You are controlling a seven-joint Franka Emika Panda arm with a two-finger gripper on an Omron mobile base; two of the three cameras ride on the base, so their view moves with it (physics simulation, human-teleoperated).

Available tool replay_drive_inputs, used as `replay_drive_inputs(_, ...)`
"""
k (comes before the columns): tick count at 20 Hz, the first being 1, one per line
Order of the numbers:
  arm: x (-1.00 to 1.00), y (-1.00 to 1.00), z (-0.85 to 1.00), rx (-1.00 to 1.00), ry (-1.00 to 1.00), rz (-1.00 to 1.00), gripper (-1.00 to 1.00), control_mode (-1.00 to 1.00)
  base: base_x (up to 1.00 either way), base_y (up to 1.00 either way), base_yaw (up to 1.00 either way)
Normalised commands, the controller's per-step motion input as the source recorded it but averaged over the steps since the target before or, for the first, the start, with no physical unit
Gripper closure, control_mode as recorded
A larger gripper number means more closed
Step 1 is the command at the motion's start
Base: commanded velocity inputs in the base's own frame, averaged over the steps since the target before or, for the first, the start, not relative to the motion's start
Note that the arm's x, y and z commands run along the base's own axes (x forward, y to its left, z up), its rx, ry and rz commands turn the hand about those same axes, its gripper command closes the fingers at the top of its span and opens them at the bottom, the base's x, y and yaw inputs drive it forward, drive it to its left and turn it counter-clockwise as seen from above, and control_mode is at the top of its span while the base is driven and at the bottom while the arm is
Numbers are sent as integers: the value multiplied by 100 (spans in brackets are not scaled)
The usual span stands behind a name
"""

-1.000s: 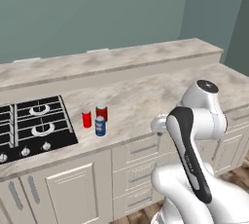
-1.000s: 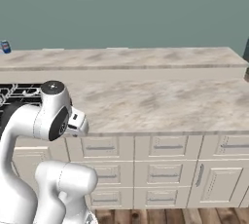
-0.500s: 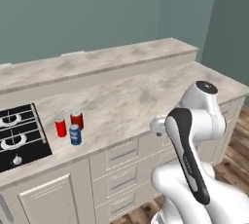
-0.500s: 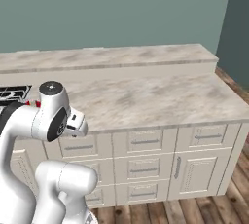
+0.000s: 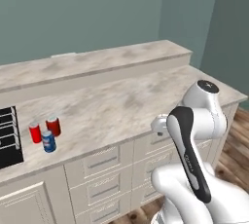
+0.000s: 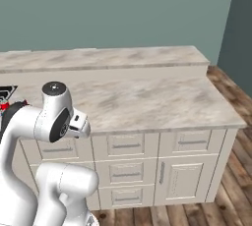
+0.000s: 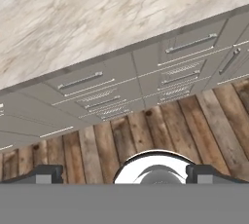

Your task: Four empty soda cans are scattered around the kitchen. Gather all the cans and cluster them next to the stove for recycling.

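Three soda cans stand close together on the marble counter beside the stove (image 5: 7,138), which is cut off by the left edge: a red can (image 5: 35,133), a second red can (image 5: 53,125) and a blue can with a white band (image 5: 48,141). In the right base view a corner of the stove (image 6: 6,91) peeks out behind my arm. My gripper (image 7: 124,173) is folded in at the counter's front edge, far right of the cans, and looks down at the drawers and the floor. Its fingertips (image 7: 46,173) stand wide apart and open, with nothing held between them.
The long marble counter (image 5: 121,101) has a raised back ledge (image 5: 97,62) and ends at the right by a teal wall. Below it run grey drawer fronts (image 7: 82,79) with bar handles, and cabinet doors (image 6: 189,176). Wooden floorboards (image 7: 194,121) lie in front.
The whole picture has shifted left in both base views, so the base has driven to the right along the counter. The arm keeps its folded pose and the gripper stays open.
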Motion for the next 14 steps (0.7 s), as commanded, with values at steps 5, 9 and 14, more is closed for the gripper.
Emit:
replay_drive_inputs(5, 0, 0, 0, 0, 0, 0, -100, 100, 0, -48, 26)
replay_drive_inputs(9, 0, 0, 0, 0, 0, 0, -100, 100, 0, -47, 29)
replay_drive_inputs(14, 0, 0, 0, 0, 0, 0, -100, 100, 0, -51, 23)
